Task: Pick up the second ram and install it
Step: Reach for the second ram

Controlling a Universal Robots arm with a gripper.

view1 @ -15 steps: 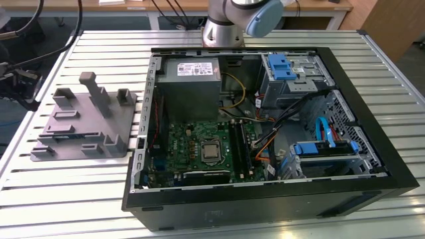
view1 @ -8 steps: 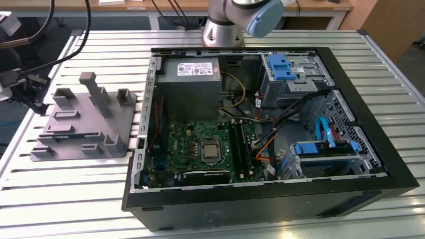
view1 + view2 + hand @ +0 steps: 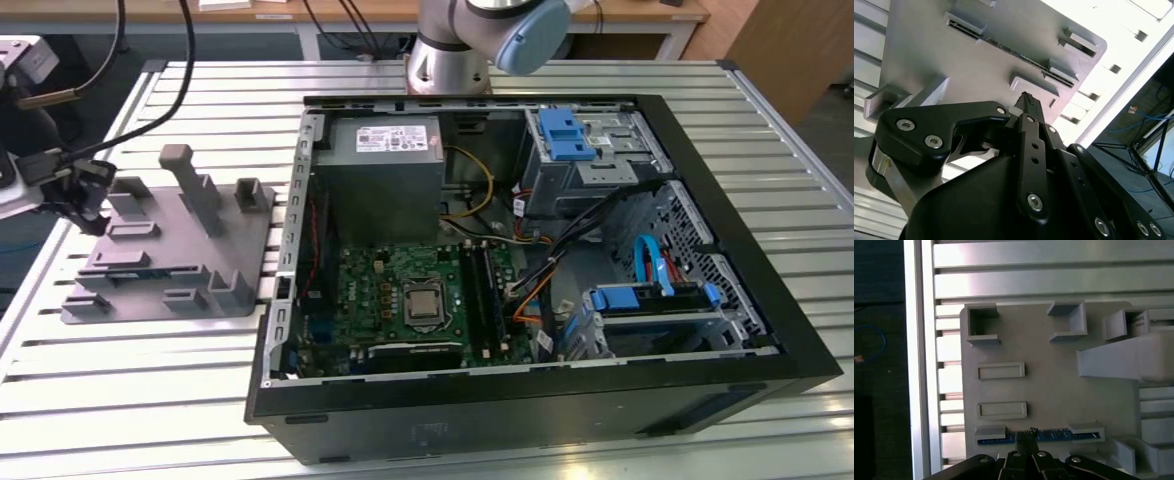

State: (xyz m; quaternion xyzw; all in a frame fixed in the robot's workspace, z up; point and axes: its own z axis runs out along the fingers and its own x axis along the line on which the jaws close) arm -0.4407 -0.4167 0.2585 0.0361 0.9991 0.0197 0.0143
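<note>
I see my black hand (image 3: 80, 200) out at the exterior view's left, over the edge of the flat grey plastic plate with blocks on it (image 3: 160, 265). The second ram, a thin, long, dark stick with a blue edge (image 3: 1064, 434), stands on its edge in the plate, held between two small grey blocks. In the first wrist view the tip of the hand (image 3: 1026, 98) looks right by the middle of the stick. The fingers look pressed together, but I cannot tell if they touch the stick. The plate lies on a silver metal surface made of long slats (image 3: 134, 380). Next to it, toward the exterior view's right, the big black computer box (image 3: 534, 405) lies open on the same surface, with a green board (image 3: 400, 290) inside. The grey foot of the arm (image 3: 447, 55) stands behind the box. Past the surface there is a dark floor with a loose blue wire (image 3: 876, 340) on it.
</note>
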